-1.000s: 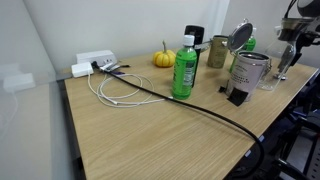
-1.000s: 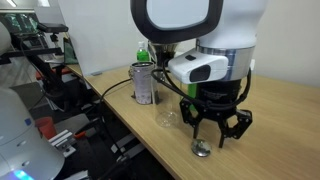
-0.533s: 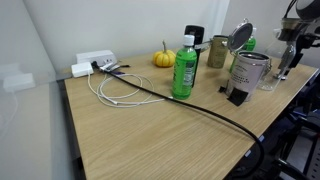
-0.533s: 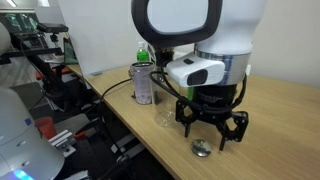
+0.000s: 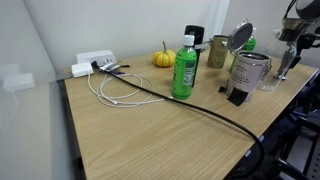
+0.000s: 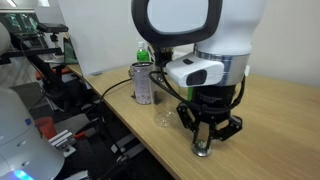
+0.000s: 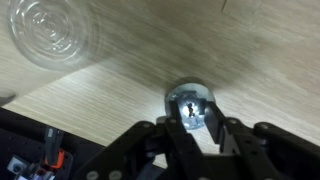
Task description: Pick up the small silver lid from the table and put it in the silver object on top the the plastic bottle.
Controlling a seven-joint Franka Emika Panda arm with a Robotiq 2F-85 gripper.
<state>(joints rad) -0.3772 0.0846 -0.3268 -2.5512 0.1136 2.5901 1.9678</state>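
The small silver lid (image 7: 190, 103) lies flat on the wooden table near its edge and also shows in an exterior view (image 6: 203, 150). My gripper (image 7: 191, 122) is down over it with a finger at each side, closing on the lid (image 6: 205, 143). The clear plastic bottle (image 7: 52, 34) stands a short way off and shows as a pale transparent shape in both exterior views (image 6: 165, 119) (image 5: 268, 76). I cannot make out the silver object on top of it. In an exterior view my gripper (image 5: 284, 68) is at the far right edge.
A smooth pale pink can with a tilted lid (image 5: 247, 70) (image 6: 143, 85) stands beside the clear bottle. A green bottle (image 5: 184, 68), a small pumpkin (image 5: 163, 59), a white cable (image 5: 113, 92) and a black cable (image 5: 200, 108) lie further along. The table edge (image 6: 150, 140) runs close by the gripper.
The fingers were spread wide above the lid. They have come down and closed in on both sides of it.
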